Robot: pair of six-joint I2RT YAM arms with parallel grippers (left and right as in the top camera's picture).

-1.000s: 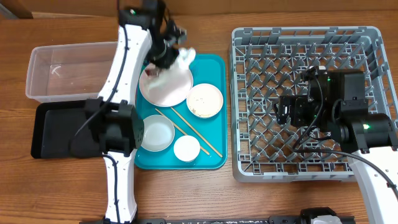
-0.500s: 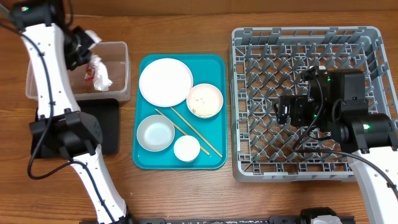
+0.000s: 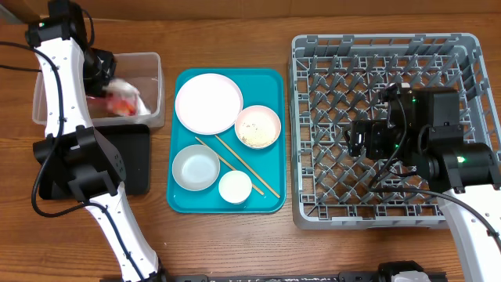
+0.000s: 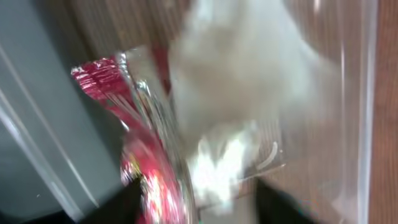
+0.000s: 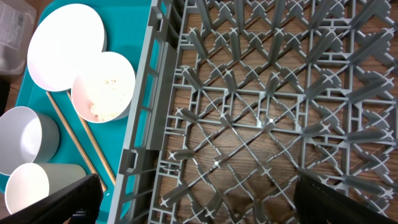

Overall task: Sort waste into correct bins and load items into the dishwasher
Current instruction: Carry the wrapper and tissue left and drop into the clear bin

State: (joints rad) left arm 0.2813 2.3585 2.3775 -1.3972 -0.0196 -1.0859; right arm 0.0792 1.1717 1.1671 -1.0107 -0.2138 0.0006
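The red-and-white snack wrapper [image 3: 121, 106] and white tissue [image 3: 125, 88] lie inside the clear tub [image 3: 153, 59]. My left gripper [image 3: 100, 66] hovers over the tub's far side, open. The left wrist view is blurred: wrapper [image 4: 146, 180] and tissue [image 4: 236, 81] sit below the parted jaws of the gripper [image 4: 205, 208]. On the teal tray [image 3: 270, 78] rest the pink plate [image 3: 208, 103], a pink bowl [image 3: 257, 126] with rice grains, a grey-green bowl [image 3: 196, 168], a white cup [image 3: 235, 186] and chopsticks [image 3: 243, 166]. My right gripper [image 5: 205, 205] hangs open over the empty dishwasher rack [image 3: 391, 47].
The black tray [image 3: 133, 157] lies in front of the clear tub, partly under the left arm. The rack's left wall [image 5: 146, 124] stands between my right gripper and the teal tray. Bare wooden table runs along the front edge.
My left arm swung from the plate to the clear tub with wrapper and tissue, then opened; both now lie in the tub. The right arm has not moved.
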